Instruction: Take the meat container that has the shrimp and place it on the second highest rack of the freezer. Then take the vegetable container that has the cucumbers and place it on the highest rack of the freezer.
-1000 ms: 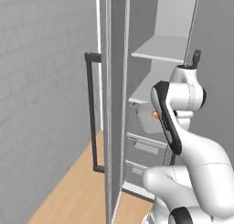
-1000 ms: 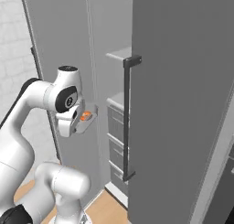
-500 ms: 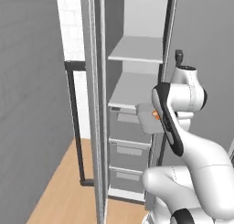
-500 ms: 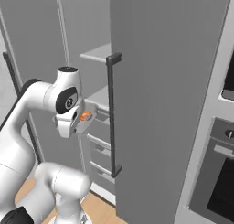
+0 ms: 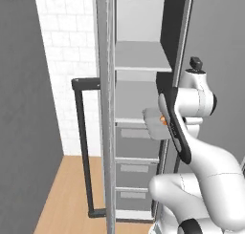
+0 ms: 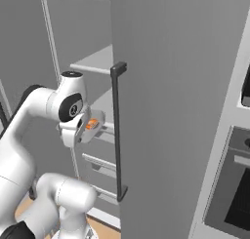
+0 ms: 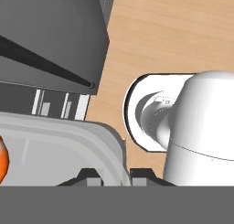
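Observation:
My gripper (image 7: 115, 174) is shut on the rim of the meat container (image 7: 64, 143), a clear shallow tub with an orange shrimp (image 7: 2, 158) in it. The container (image 5: 153, 125) hangs at the arm's wrist, in front of the open freezer and about level with the second highest rack (image 5: 135, 102). Above that is the highest rack (image 5: 142, 57), which is bare. From the right side the tub (image 6: 96, 124) and its shrimp (image 6: 90, 125) show just under the white wrist. The vegetable container with the cucumbers is out of view.
The freezer's open door edge (image 5: 106, 109) with its dark handle (image 5: 82, 142) stands left of the arm. Grey drawers (image 5: 136, 144) fill the freezer below the racks. A tall grey door with a black handle (image 6: 116, 130) is on the right, with an oven (image 6: 234, 184) beyond it.
Both base views have swung, so the freezer's inside now sits further left and the oven has come into sight. The arm's pose and its hold on the container look unchanged.

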You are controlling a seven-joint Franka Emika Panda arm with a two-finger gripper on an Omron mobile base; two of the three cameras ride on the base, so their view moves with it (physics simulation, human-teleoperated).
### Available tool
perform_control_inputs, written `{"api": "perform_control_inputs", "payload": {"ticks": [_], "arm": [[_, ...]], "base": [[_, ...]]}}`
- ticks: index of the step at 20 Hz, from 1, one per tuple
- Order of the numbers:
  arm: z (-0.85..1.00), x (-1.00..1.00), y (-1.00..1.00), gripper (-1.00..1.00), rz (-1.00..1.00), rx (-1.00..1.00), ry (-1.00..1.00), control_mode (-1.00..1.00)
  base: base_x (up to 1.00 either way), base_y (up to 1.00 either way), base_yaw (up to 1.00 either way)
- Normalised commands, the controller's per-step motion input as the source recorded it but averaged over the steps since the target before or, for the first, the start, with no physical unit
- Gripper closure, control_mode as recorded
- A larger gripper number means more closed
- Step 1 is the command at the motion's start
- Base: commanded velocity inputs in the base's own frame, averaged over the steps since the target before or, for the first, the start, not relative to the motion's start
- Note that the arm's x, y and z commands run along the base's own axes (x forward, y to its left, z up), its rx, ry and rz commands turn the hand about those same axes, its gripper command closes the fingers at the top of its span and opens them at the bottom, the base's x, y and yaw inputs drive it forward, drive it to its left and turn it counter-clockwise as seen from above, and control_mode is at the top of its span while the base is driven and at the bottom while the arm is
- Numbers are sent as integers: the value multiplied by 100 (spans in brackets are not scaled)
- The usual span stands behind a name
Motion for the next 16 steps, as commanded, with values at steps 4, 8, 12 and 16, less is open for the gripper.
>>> {"api": "perform_control_inputs", "payload": {"ticks": [4, 8, 12, 16], "arm": [[0, 0, 0, 100, 0, 0, 0, 100], [0, 0, 0, 100, 0, 0, 0, 100], [0, 0, 0, 100, 0, 0, 0, 100], [0, 0, 0, 100, 0, 0, 0, 100]], "base": [[49, 0, -13], [29, 21, -2], [21, 45, -1], [34, 28, -2]]}}
